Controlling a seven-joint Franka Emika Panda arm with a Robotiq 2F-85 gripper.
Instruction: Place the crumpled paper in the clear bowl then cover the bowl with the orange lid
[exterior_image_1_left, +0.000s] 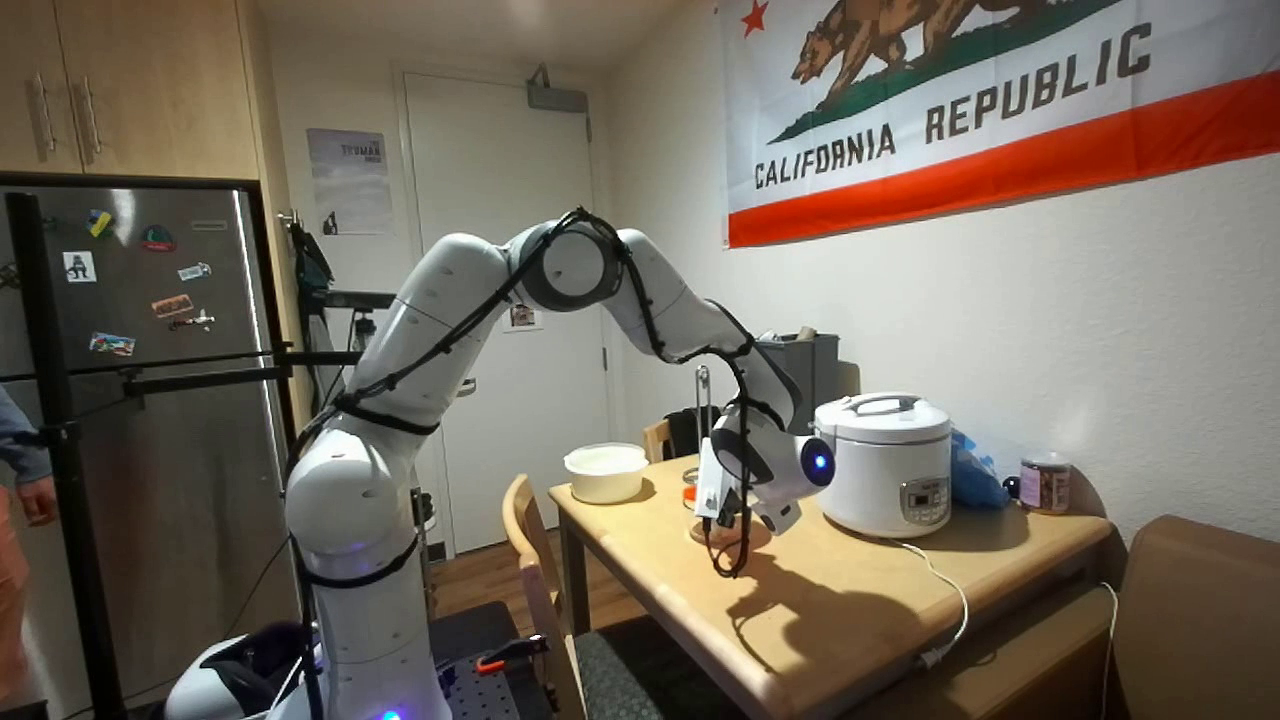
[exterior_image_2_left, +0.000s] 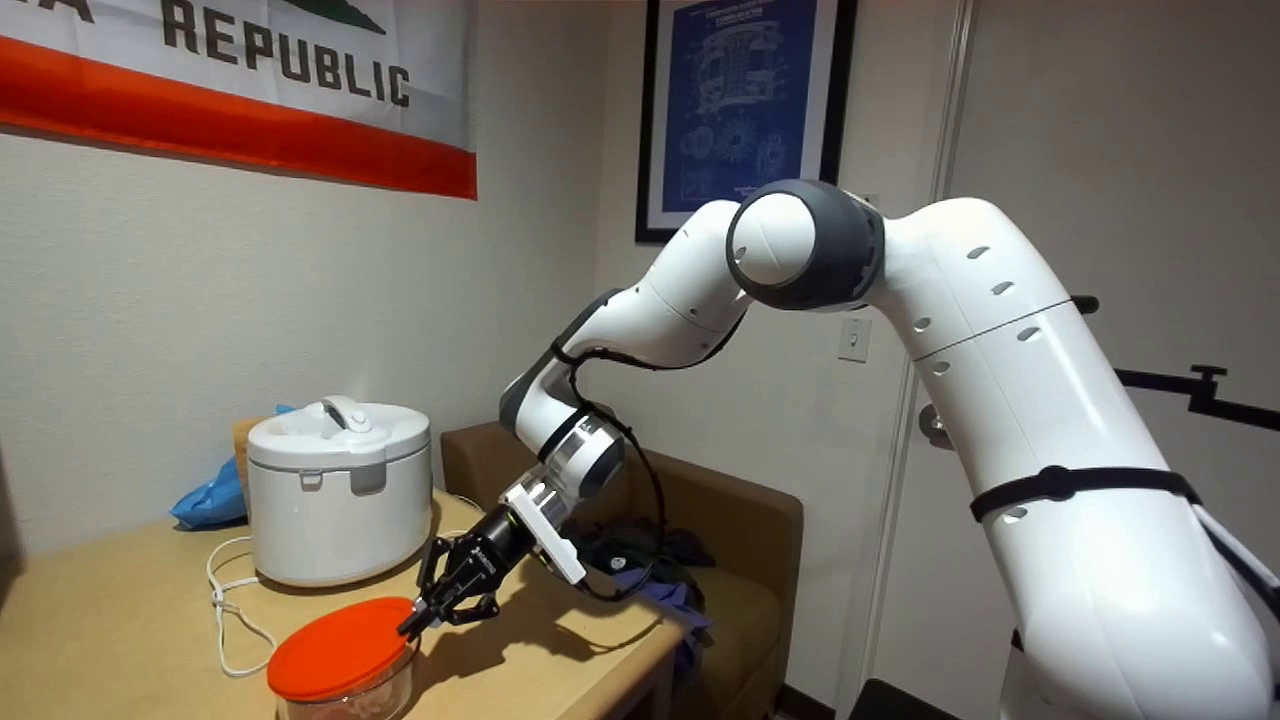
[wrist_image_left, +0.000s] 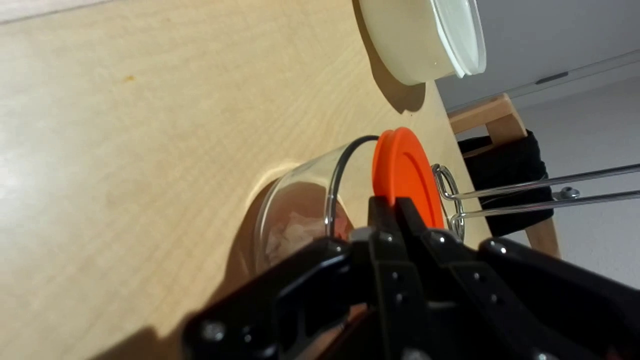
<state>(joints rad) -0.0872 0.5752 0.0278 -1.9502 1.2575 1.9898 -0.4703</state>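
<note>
The orange lid (wrist_image_left: 407, 172) is a flat bright disc, also in an exterior view (exterior_image_2_left: 340, 648). My gripper (wrist_image_left: 394, 205) is shut on the lid's edge; its fingertips also show in an exterior view (exterior_image_2_left: 418, 622). The clear bowl (wrist_image_left: 344, 167) stands on the table under the lid; part of its wall shows in an exterior view (exterior_image_2_left: 398, 690). The lid is over the bowl, with a gap to the rim on the fingers' side. I cannot tell whether its far edge touches the rim. Pale crumpled paper (wrist_image_left: 295, 232) lies inside the bowl, partly hidden by my gripper.
A white rice cooker (exterior_image_1_left: 885, 465) with a cord stands near the wall, also in an exterior view (exterior_image_2_left: 338, 500). An opaque white bowl (exterior_image_1_left: 607, 472) sits at the table's end. A metal wire stand (wrist_image_left: 452, 200) rises close behind the lid. A chair stands by the table edge.
</note>
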